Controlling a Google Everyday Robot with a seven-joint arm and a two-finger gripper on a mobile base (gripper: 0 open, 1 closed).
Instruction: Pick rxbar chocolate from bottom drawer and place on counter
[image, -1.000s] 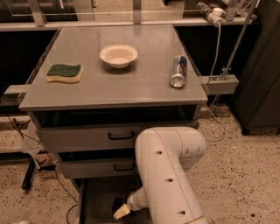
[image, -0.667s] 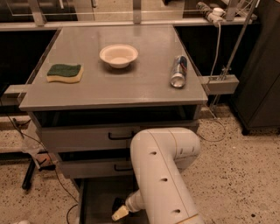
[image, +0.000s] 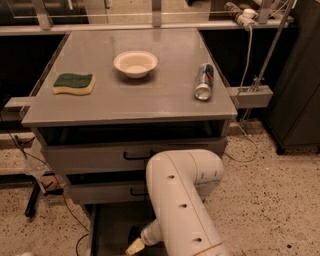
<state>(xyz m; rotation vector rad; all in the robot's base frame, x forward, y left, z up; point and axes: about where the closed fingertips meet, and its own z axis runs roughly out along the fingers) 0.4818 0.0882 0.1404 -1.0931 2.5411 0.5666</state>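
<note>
The bottom drawer (image: 111, 226) is pulled open below the two shallower drawers, and its grey floor shows. My white arm (image: 182, 200) reaches down into it. My gripper (image: 134, 246) is low inside the drawer near the bottom edge of the view, with only its pale tip showing. A small dark shape (image: 133, 233) lies right above the tip. I cannot tell whether it is the rxbar chocolate. The counter (image: 150, 97) is the flat grey top of the cabinet.
On the counter are a white bowl (image: 135, 63), a green and yellow sponge (image: 74, 83) at the left and a silver-blue can (image: 204, 81) lying at the right. Two closed drawers with black handles (image: 135, 156) sit above the open one. Cables lie on the floor at the left.
My arm has shifted slightly to the left, and the gripper has moved a little lower and to the left inside the drawer.
</note>
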